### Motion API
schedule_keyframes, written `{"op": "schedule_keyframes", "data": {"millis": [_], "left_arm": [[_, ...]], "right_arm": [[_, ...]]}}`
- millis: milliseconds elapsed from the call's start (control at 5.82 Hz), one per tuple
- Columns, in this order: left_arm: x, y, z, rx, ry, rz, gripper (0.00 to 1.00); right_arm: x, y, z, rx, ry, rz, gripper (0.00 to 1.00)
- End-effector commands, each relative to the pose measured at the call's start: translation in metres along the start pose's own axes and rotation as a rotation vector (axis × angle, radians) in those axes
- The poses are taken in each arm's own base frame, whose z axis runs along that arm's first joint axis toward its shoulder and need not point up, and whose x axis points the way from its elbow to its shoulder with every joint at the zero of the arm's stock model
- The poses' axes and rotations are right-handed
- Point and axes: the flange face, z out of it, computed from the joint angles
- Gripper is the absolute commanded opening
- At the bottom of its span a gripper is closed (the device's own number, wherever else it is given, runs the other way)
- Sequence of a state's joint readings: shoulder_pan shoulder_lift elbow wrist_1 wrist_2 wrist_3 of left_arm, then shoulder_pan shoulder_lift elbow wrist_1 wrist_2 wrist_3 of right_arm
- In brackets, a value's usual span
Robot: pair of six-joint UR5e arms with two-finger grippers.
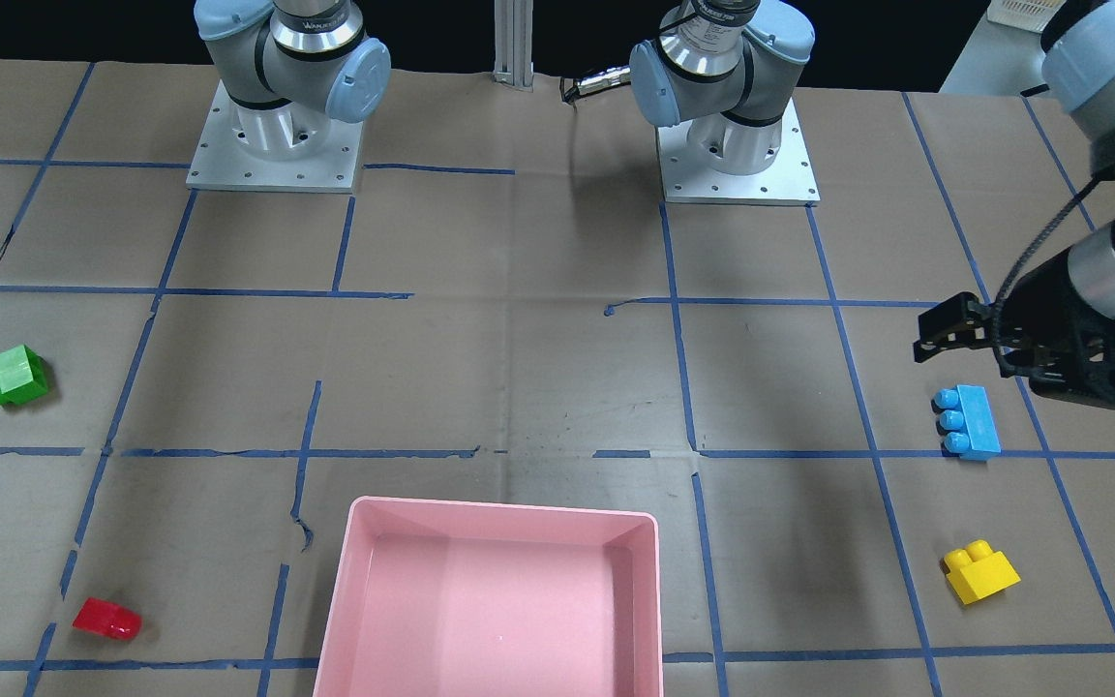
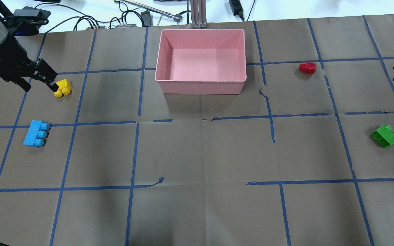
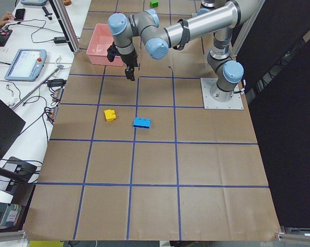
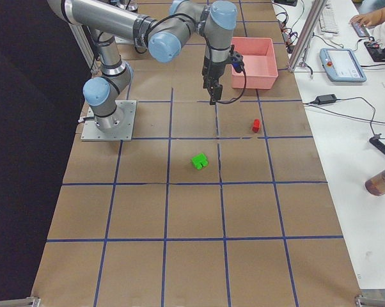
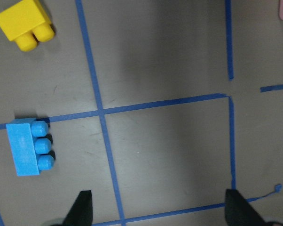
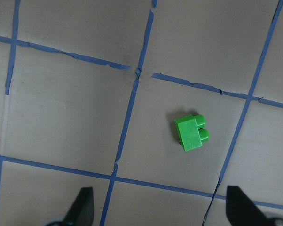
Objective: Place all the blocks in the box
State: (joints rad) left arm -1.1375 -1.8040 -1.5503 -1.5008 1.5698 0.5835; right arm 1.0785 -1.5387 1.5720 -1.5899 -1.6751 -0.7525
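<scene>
Block of light blue [image 5: 27, 147] lies apart from spread left claw [image 5: 158, 207].

- Here is the counter [image 2: 197, 153]: brown paper all over, criss-crossed by blue tape [image 5: 165, 103] in a grid of squares.
- The box [image 2: 200, 87] is plain pink, inside and out, with no markings.
- Green block [image 6: 191, 133]: bright green, one solid colour.
- Red block [image 2: 307, 67]: glossy red.
- Yellow block [image 1: 979, 571]: solid yellow, studs and body alike.
- Light-blue block [image 5: 28, 148]: sky blue, with the three studs a touch deeper in shade.
- Left pincer [image 5: 160, 209]: black fingers. Right pincer [image 6: 158, 207]: the same black.
- Left arm [image 3: 206, 23]: silver-grey tubes with pale-blue joint caps. The right arm [image 4: 109, 19] matches.
</scene>
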Motion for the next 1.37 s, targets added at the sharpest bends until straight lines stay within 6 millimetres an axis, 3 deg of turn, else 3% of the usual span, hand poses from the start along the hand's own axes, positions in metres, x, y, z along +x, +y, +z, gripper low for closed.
{"op": "schedule_keyframes", "data": {"millis": [0, 172, 515, 687, 859, 1202], "left_arm": [[-0.093, 0.026, 0.067, 0.014, -0.023, 0.088, 0.99], [-0.106, 0.034, 0.092, 0.017, -0.025, 0.107, 0.99], [-0.114, 0.031, 0.142, 0.02, -0.06, 0.116, 0.99], [-0.126, 0.021, 0.163, 0.019, -0.085, 0.192, 0.99], [-0.131, 0.015, 0.183, 0.016, -0.09, 0.22, 0.99], [-0.132, 0.011, 0.201, 0.001, -0.069, 0.205, 0.99]], "right_arm": [[0.042, 0.012, 0.013, 0.007, 0.004, -0.051, 1.0], [0.061, 0.024, 0.019, 0.001, -0.005, -0.081, 1.0], [0.114, 0.059, 0.042, 0.037, -0.07, -0.252, 1.0], [0.13, 0.074, 0.065, 0.025, -0.111, -0.321, 0.99], [0.129, 0.078, 0.097, 0.065, -0.124, -0.312, 0.99], [0.11, 0.072, 0.193, 0.129, -0.098, -0.297, 0.99]]}}
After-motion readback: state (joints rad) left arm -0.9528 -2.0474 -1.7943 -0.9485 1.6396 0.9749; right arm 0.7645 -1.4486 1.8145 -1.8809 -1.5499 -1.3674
